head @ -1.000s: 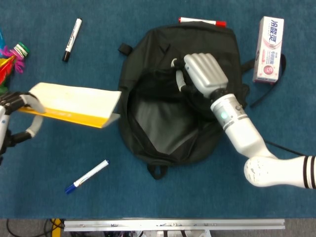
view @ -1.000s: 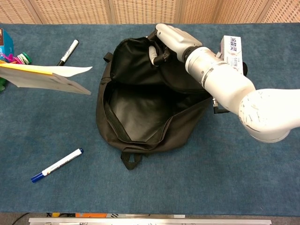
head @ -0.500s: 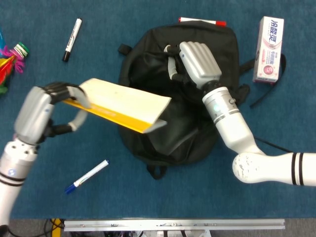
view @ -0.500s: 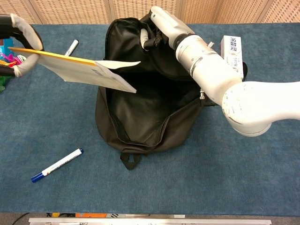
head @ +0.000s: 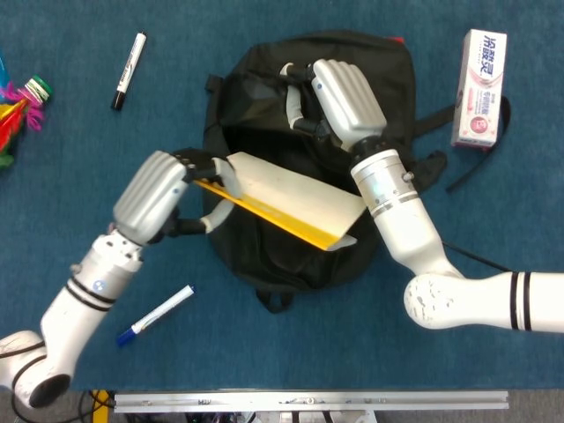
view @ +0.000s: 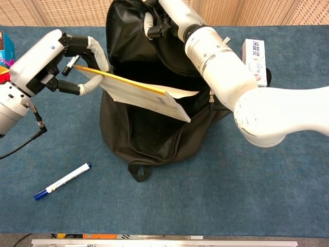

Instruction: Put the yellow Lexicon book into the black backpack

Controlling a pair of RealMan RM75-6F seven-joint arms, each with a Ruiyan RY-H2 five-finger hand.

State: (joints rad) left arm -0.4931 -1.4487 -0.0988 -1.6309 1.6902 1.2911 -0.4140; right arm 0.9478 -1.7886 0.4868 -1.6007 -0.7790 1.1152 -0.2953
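Observation:
The yellow Lexicon book [head: 286,201] [view: 141,92], pale cover up with a yellow edge, hangs tilted over the open mouth of the black backpack [head: 264,256] [view: 149,139]. My left hand [head: 172,189] [view: 61,59] grips its left end. My right hand [head: 339,101] [view: 167,18] holds the backpack's upper flap and lifts it, keeping the mouth wide. The book's far corner reaches across the opening toward my right forearm.
A black marker [head: 129,70] lies at the back left, a blue-capped marker [head: 155,315] [view: 61,181] in front left. A pink-and-white box [head: 480,86] [view: 254,59] stands at the right. Colourful items [head: 19,101] sit at the left edge.
My left hand has carried the book rightward from the left edge to over the backpack's mouth. My right hand has raised the flap higher.

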